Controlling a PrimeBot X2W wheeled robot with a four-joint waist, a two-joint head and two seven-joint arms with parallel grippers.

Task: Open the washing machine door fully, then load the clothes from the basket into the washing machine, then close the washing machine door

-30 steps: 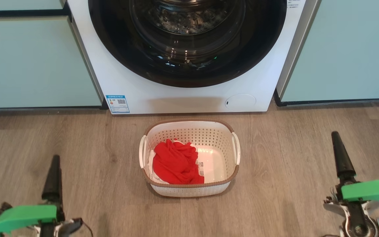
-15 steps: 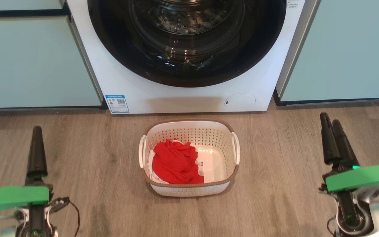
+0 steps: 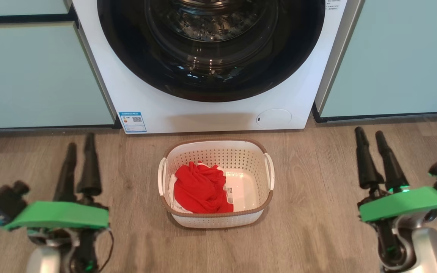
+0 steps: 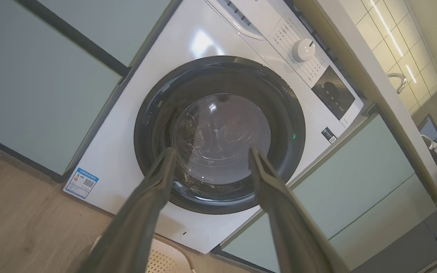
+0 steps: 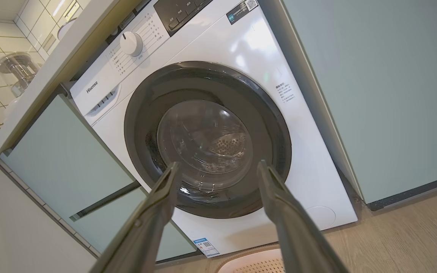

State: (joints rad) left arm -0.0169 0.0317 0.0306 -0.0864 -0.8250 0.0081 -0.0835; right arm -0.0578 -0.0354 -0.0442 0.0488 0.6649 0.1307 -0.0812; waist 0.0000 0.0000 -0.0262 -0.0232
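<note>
Wood-look flooring (image 3: pixel 317 235) runs up to a row of pale green cabinets (image 3: pixel 32 76), and between them stands the washing machine (image 3: pixel 211 117), its white front at the upper middle of the head view. The washing machine door (image 3: pixel 211 89) lies shut, its glossy black rim flush with that front, so the first step of the task looks not yet begun. The basket (image 3: pixel 218 222) sits on the floor just below the machine, at the centre of the frame, probably so that the load needs only a short lift to the drum. The clothes (image 3: pixel 199 189), a red heap over a white cloth, lie in its left half. The left gripper (image 3: pixel 80 141) hangs at the lower left and the right gripper (image 3: pixel 369 132) at the lower right, each with jaws spread wide and empty, well apart from the basket. In both wrist views the door's glass centre shows between the parted fingers, well beyond their tips and untouched.
</note>
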